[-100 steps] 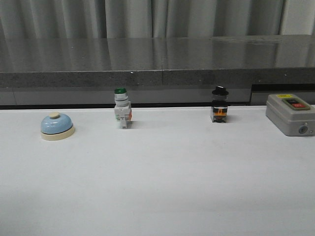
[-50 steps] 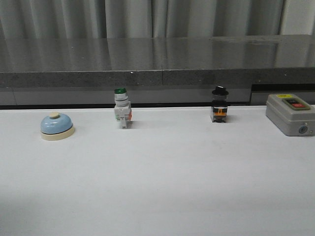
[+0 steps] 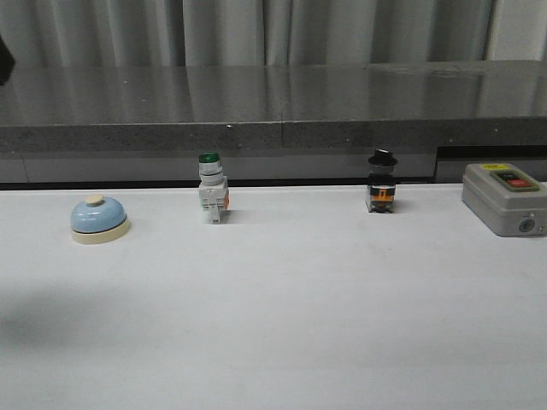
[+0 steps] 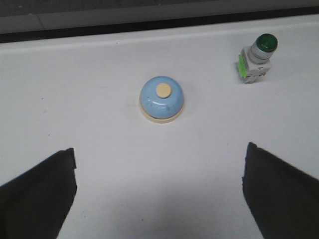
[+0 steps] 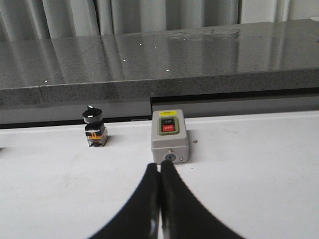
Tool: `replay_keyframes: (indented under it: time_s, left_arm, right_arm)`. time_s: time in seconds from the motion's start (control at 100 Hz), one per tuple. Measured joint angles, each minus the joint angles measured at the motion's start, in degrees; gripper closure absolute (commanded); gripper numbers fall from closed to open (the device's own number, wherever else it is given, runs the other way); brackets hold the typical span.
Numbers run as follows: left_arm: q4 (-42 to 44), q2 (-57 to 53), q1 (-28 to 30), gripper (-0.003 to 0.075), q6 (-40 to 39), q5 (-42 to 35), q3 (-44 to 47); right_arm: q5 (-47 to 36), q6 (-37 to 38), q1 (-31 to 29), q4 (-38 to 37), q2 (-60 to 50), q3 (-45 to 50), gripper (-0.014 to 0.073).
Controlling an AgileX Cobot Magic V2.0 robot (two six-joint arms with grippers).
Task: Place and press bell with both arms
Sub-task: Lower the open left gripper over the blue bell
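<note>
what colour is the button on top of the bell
Cream, on a light-blue dome. The bell and its button show best in the left wrist view.

Soft, even overhead light fills all three views, a little dim and cool in tone. The white table [image 3: 282,307] is bright but not blown out. A faint, broad shadow spreads over its near left corner in the front view, and a dark blurred shape sits at the picture's upper left edge. The grey stone ledge [image 3: 282,98] behind the table's far edge shows pale streaked reflections of the curtain [image 3: 256,30]; in the right wrist view it carries small specks of glare. Small things cast only short, soft shadows. The front view is slightly grainy. The left gripper [image 4: 159,191] fingers look blurred at their edges.
</note>
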Motion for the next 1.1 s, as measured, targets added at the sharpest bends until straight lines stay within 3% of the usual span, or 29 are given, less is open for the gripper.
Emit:
replay_keyframes:
  time_s: [0.58,1.1]
  left_arm:
    - [0.0,28.1,-1.4,0.008,1.1,0.1,-19.6]
    - [0.0,41.9,-1.5,0.008,2.1,1.6,-25.4]
  right_arm:
    - [0.0,0.0,0.0,0.0,0.0,0.0,0.0654]
    - [0.0,0.0,0.0,0.0,0.0,0.0,0.0654]
